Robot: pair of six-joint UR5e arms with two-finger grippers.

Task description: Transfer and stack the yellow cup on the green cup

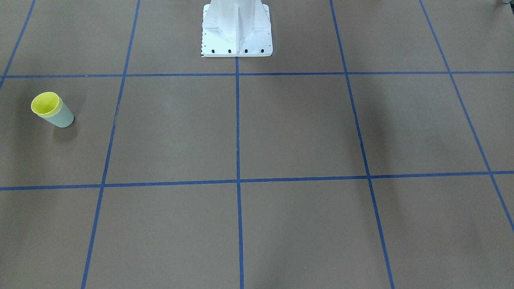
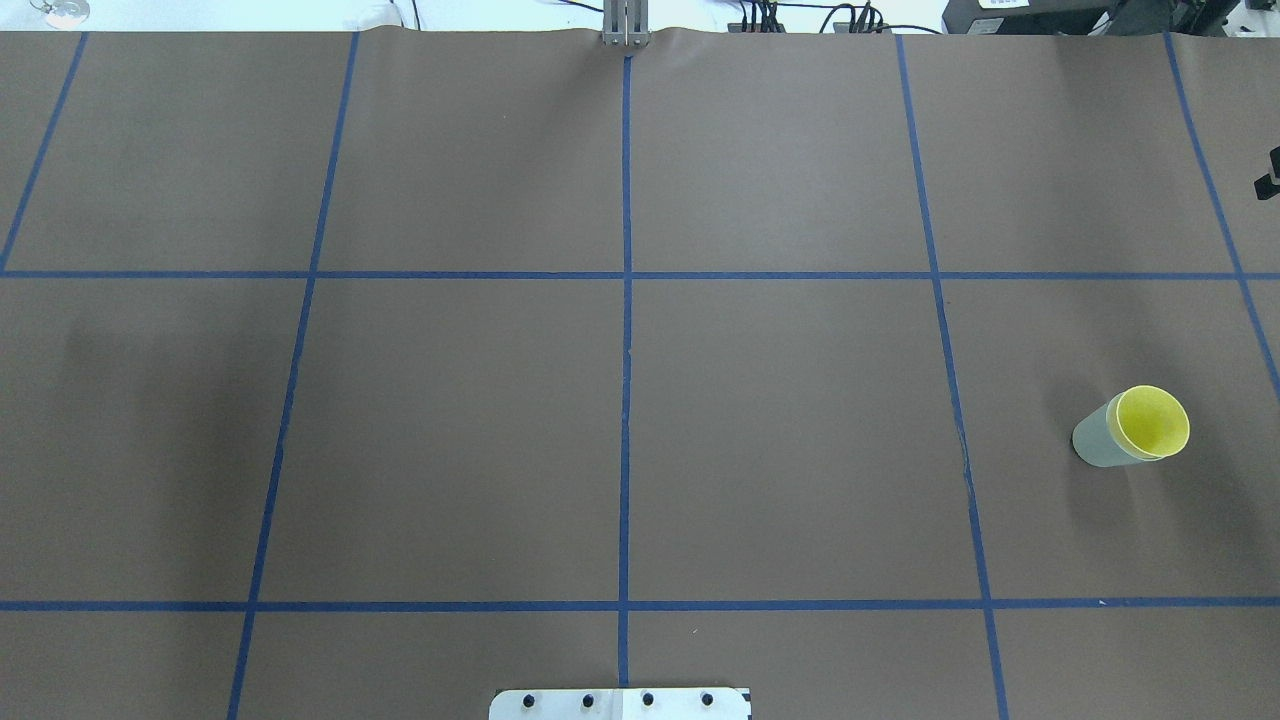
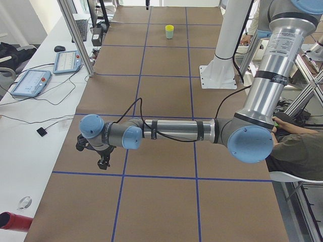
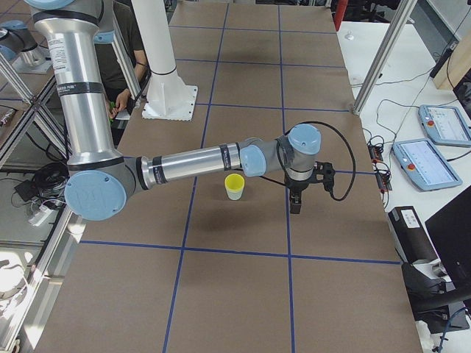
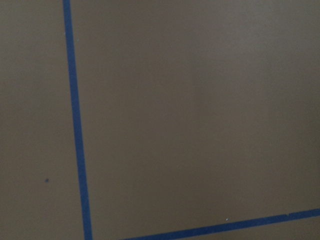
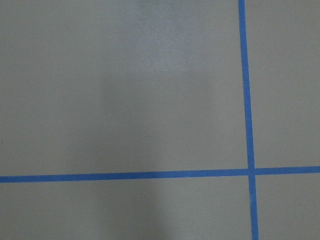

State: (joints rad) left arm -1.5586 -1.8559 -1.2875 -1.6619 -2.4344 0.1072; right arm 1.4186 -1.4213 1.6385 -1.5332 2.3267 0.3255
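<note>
The yellow cup (image 2: 1152, 420) sits nested inside the green cup (image 2: 1097, 440), and the pair stands upright on the brown table at the robot's right. The pair also shows in the front view, yellow cup (image 1: 45, 103) in green cup (image 1: 62, 117), and in the right side view (image 4: 234, 185). My right gripper (image 4: 296, 202) hangs beside the cups, apart from them, on the side away from the base. My left gripper (image 3: 103, 162) hovers over the table far from the cups (image 3: 169, 31). Both grippers show only in the side views, and both are open.
The table is brown paper with a blue tape grid (image 2: 626, 300). The white robot base (image 1: 237, 30) stands at the near middle edge. Both wrist views show only paper and tape. Tablets (image 4: 434, 143) and cables lie on the white side benches. A seated person (image 3: 298, 151) is by the base.
</note>
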